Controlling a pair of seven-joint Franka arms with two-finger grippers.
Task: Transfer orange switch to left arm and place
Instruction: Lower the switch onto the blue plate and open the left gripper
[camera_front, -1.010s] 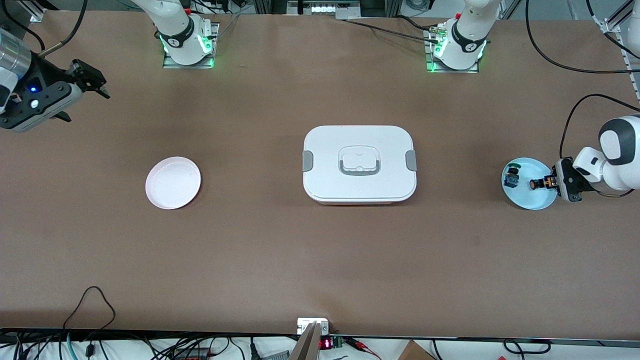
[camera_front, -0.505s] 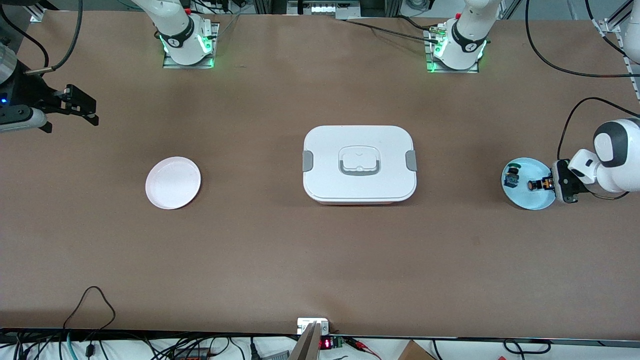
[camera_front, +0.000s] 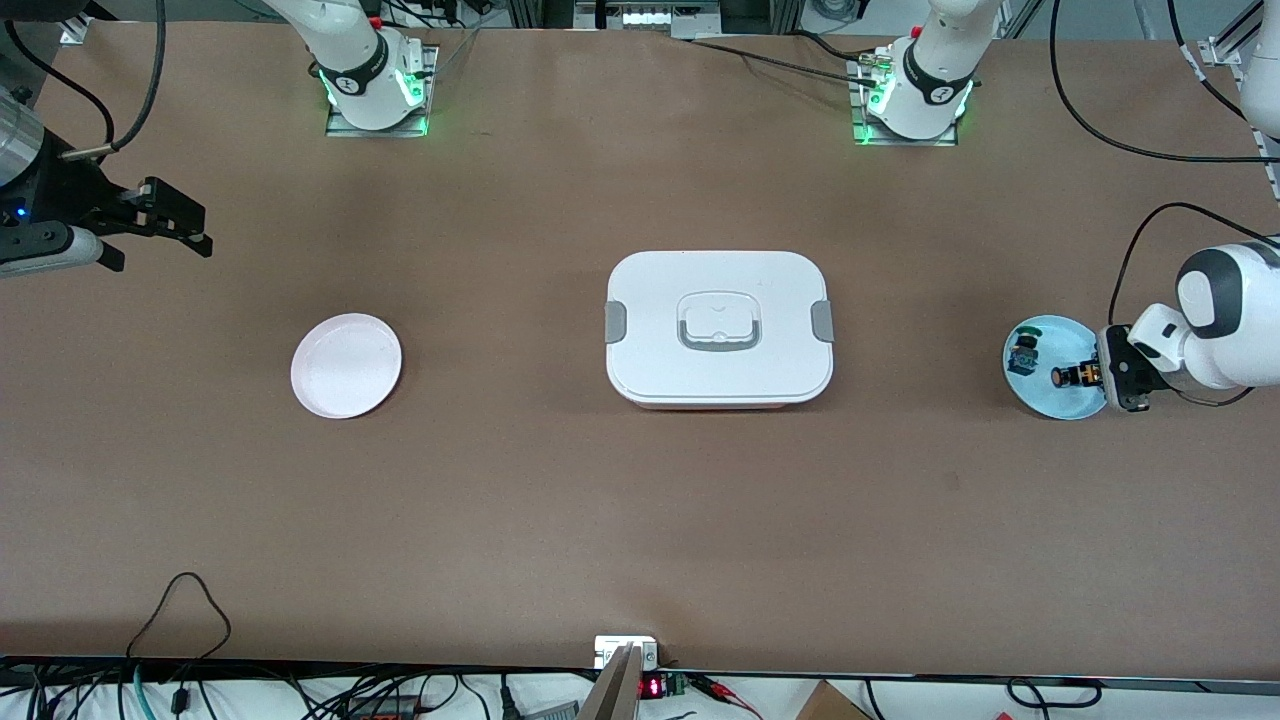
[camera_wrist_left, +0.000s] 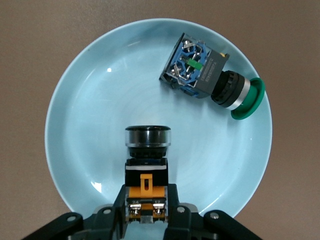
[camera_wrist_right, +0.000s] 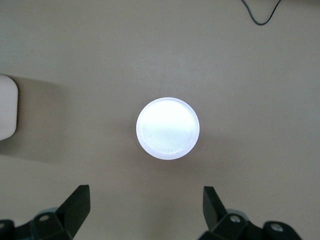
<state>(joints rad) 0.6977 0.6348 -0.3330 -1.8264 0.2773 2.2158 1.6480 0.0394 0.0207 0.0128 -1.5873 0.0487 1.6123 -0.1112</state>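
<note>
Orange switch (camera_wrist_left: 146, 172) lies over the blue plate (camera_wrist_left: 85, 125), box (camera_front: 718, 328) mid-table.

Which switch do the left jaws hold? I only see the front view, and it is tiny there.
Observer: The orange switch. The left wrist view shows the left gripper shut on its tail end, over the blue plate.
Operator: How does the green switch lie?
Observer: The green switch lies on its side on that plate, apart from the orange one.
Operator: What does the right wrist view show?
Observer: The right gripper waits open at the right arm's end of the table, and the white plate shows between its jaws.
</note>
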